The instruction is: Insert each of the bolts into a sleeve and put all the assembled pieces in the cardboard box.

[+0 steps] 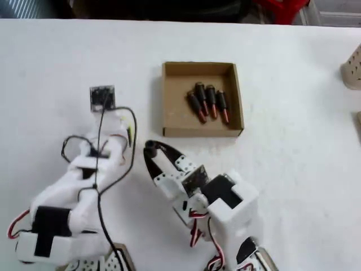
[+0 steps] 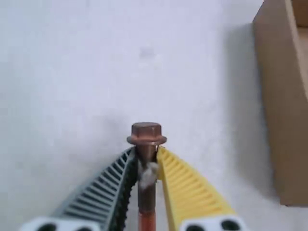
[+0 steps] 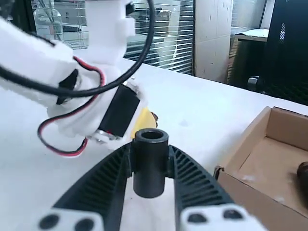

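Since the left end effector [image 2: 144,156] pinches a bolt [image 2: 146,134] and the right end effector [image 3: 150,156] clamps a sleeve [image 3: 150,139], any tilt may jam them together at the rim.

Overhead, plus close wrist cams (all share box [image 1: 176,107]).

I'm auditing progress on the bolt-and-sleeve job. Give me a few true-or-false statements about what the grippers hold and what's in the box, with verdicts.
1. The left gripper is shut on a bolt. True.
2. The right gripper is empty. False: it is shut on a black sleeve.
3. The cardboard box has nothing in it. False: assembled pieces lie inside.
4. The held sleeve's open end has no bolt in it. True.
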You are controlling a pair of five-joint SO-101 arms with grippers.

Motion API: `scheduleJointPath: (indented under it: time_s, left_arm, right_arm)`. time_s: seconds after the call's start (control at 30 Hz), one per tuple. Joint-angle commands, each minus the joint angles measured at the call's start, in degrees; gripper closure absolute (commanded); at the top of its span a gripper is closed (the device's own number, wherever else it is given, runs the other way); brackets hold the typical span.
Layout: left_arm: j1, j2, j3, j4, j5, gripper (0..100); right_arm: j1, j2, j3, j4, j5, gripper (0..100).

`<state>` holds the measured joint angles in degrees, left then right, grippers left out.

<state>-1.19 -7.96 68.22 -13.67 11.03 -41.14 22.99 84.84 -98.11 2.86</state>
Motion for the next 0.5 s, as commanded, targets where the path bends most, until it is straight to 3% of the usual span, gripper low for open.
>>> scheduleJointPath:
  time_s: [0.0, 0.13, 0.33, 0.47]
  left_arm:
    - [1.7, -4.4, 6.6, -18.9, -7.1, 98]
    - [2.2, -4.5, 10.6, -33.6, -9.9, 98]
    - [2.1, -4.9, 11.6, -41.0, -9.9, 98]
    - [4.8, -4.9, 15.5, -51.3, -8.5, 98]
  right_arm:
    - [-0.2, -0.2, -1.0, -0.1, -0.6, 98.3]
    - [-0.2, -0.2, -1.0, -0.1, -0.6, 98.3]
    - [-0.2, -0.2, -1.2, 1.8, -0.6, 98.3]
    - [-0.2, -0.2, -1.3, 1.8, -0.6, 98.3]
